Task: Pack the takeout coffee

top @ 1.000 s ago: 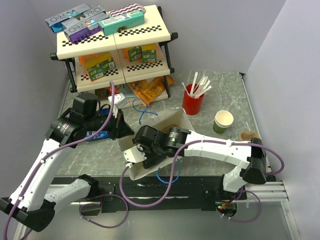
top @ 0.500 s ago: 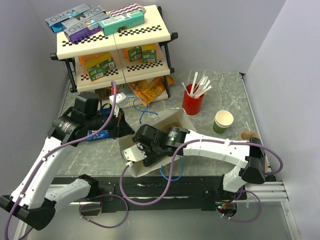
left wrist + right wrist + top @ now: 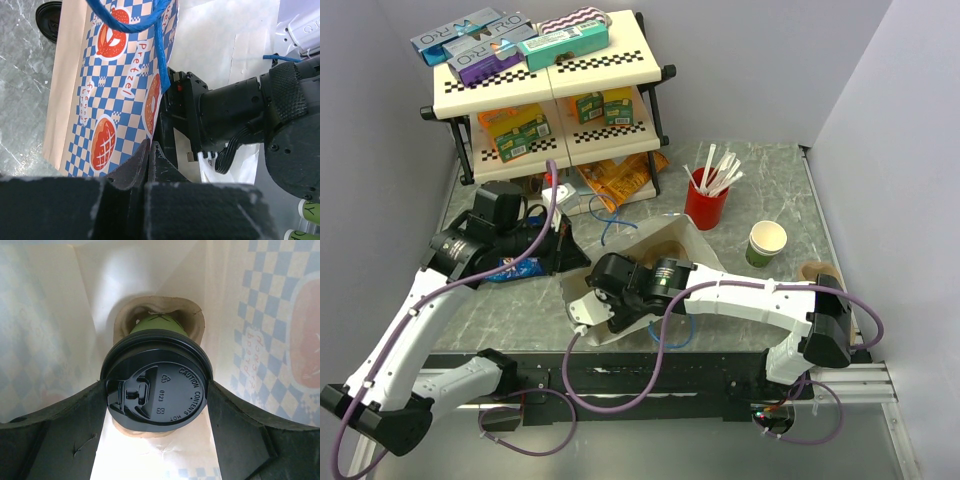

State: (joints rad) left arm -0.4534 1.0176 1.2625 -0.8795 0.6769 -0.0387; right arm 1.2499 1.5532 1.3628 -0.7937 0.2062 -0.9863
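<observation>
The takeout coffee (image 3: 156,382), a green cup under a black lid, stands in a brown cardboard holder (image 3: 131,322) deep inside the paper bag (image 3: 250,340). My right gripper (image 3: 156,390) reaches into the bag, and its fingers (image 3: 65,425) press both sides of the lid. From above, the bag (image 3: 692,243) hides the cup and the right fingers. My left gripper (image 3: 150,148) is shut on the bag's rim, beside the checkered pretzel print (image 3: 110,90). The left gripper (image 3: 570,255) sits at the bag's left edge.
A red cup of white sticks (image 3: 705,205) and a lidless green cup (image 3: 766,243) stand right of the bag. A brown cardboard piece (image 3: 817,270) lies at the far right. The shelf rack (image 3: 550,80) and an orange snack bag (image 3: 620,178) are behind. A blue packet (image 3: 515,268) lies under the left arm.
The left gripper has barely moved at the bag's rim. The bag's front edge now lies farther back around the right wrist. Both grips are unchanged.
</observation>
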